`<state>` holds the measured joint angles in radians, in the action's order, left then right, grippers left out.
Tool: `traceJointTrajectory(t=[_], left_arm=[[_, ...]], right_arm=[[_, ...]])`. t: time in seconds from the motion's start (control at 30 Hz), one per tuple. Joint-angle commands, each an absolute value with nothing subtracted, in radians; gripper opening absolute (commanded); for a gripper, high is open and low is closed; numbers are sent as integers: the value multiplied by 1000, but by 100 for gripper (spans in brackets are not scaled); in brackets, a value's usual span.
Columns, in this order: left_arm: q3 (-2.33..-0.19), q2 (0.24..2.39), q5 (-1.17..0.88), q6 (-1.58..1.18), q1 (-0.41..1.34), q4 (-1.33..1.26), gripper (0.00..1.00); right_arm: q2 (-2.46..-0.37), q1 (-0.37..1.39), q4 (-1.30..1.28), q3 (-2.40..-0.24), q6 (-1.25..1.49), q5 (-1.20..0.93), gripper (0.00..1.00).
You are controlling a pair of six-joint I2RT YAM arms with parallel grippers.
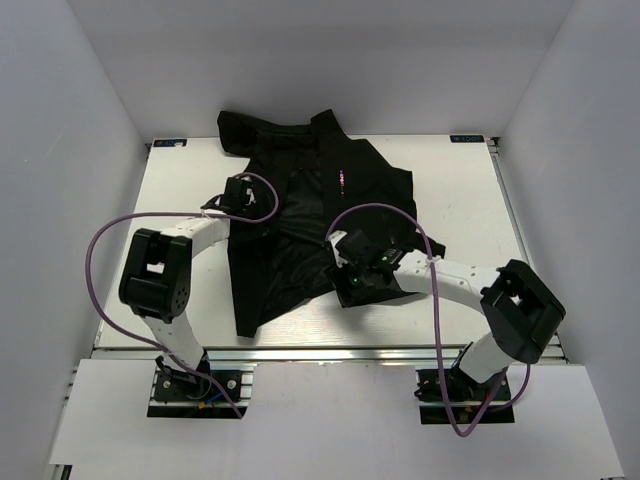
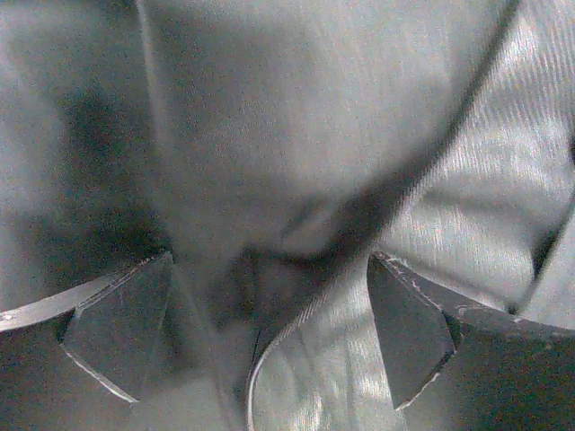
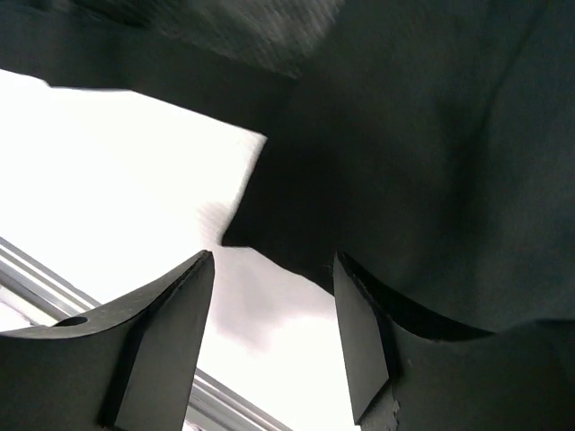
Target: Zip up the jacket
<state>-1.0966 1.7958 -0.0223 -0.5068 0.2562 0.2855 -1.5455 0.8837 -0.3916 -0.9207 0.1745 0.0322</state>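
The black jacket [image 1: 300,215] lies spread on the white table, collar at the far side and a small dotted mark [image 1: 340,178] on the chest. My left gripper [image 1: 238,197] is low over the jacket's left part. In the left wrist view the left gripper [image 2: 269,337] is open, with a curved fabric edge [image 2: 359,224] lying between the fingers. My right gripper [image 1: 353,280] is at the jacket's lower right hem. In the right wrist view the right gripper [image 3: 272,337] is open and empty over bare table, just below a corner of the hem [image 3: 296,233]. I cannot make out the zipper slider.
The white table [image 1: 470,200] is walled in by white panels on the left, back and right. Its aluminium front rail [image 3: 234,400] runs close below the right gripper. Purple cables [image 1: 100,240] loop from both arms.
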Motion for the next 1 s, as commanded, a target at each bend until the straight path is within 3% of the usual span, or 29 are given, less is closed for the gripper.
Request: traceJointTrajectory(t=[0.0,0.2,0.3,0.43,0.57,0.63,0.83,0.97], left_arm=[[-1078,1671,-104,-482,262,334,98],[-1077,1519,-84,-506,262,406,98],[-1063,1453,-83,-535,262,403,98],[-1052,1405,-89,-543,262,403,98],[-1051,1394,-89,-545,262,413,98],[-1048,1394,-92,-543,262,411,98],[-1022,1411,-259,-532,267,342,98],[-982,1423,-379,-494,342,276,98]], right_arm=[[-1508,934,-377,-963,153,77,62],[-1574,985,-387,-991,176,146,64],[-1612,991,-394,-1005,196,196,60],[-1635,991,-384,-999,224,228,38],[-1657,991,-383,-997,230,236,24],[-1657,991,-393,-994,232,244,0],[-1508,974,-374,-963,251,186,0],[-1344,847,-358,-928,307,77,0]])
